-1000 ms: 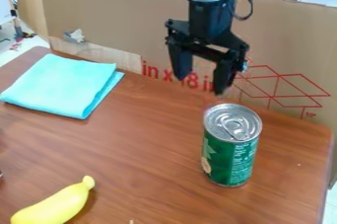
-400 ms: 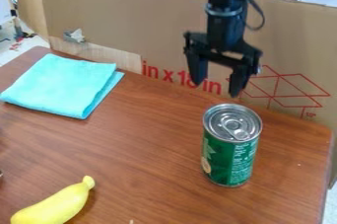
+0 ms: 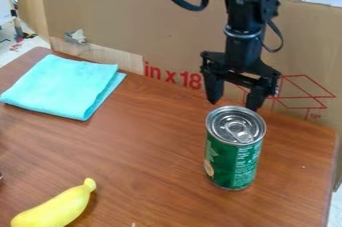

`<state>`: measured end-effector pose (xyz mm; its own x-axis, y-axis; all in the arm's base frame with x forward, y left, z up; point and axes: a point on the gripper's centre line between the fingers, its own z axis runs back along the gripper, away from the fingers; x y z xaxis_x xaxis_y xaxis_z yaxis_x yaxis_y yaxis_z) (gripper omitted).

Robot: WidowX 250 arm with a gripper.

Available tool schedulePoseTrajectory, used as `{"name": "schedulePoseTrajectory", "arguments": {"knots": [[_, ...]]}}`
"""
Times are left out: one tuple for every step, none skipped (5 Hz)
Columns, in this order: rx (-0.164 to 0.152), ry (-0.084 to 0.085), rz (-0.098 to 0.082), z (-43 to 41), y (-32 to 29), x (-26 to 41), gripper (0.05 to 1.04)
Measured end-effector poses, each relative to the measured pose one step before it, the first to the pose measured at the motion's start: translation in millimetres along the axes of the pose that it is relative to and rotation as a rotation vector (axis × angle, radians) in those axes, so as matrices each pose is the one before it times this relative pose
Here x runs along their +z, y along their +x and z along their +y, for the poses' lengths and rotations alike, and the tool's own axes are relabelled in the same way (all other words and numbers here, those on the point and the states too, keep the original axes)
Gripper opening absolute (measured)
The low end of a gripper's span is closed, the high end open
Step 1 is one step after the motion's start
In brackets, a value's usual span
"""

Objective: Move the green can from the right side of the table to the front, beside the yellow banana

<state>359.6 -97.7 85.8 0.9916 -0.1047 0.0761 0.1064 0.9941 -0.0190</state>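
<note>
The wooden worktop (image 3: 147, 156) spans the foreground, with a tall cardboard panel (image 3: 133, 21) standing along its far edge, printed in red. The black arm (image 3: 244, 21) comes in from the top, right of centre, and its gripper (image 3: 234, 103) hangs at the can's far side, jaws wide apart and pointing down, nothing between them. Whether they touch the can cannot be told from here. A folded turquoise cloth (image 3: 63, 86) lies flat at the far left of the worktop. The green can (image 3: 232, 163) stands upright on the right, silver lid up, ring pull fitted. A yellow banana (image 3: 57, 207) lies near left, stem pointing away.
</note>
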Motion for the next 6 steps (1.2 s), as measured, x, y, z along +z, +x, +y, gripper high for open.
{"name": "schedulePoseTrajectory", "arguments": {"knots": [[0.0101, 0.0072, 0.0379, -10.36, -39.8, -19.24, 1.001], [-0.0248, -0.0036, -0.0338, -8.67, -38.76, 7.49, 1.001], [0.0157, -0.056, 0.0078, -0.47, -40.01, -1.36, 1.001], [0.0192, -0.0309, 0.0211, 0.62, -21.66, -0.26, 1.001], [0.0005, -0.0345, 0.0185, -0.34, -3.46, -1.85, 1.001], [0.0258, -0.0276, -0.0157, 9.66, 12.33, 10.44, 1.001]]}}
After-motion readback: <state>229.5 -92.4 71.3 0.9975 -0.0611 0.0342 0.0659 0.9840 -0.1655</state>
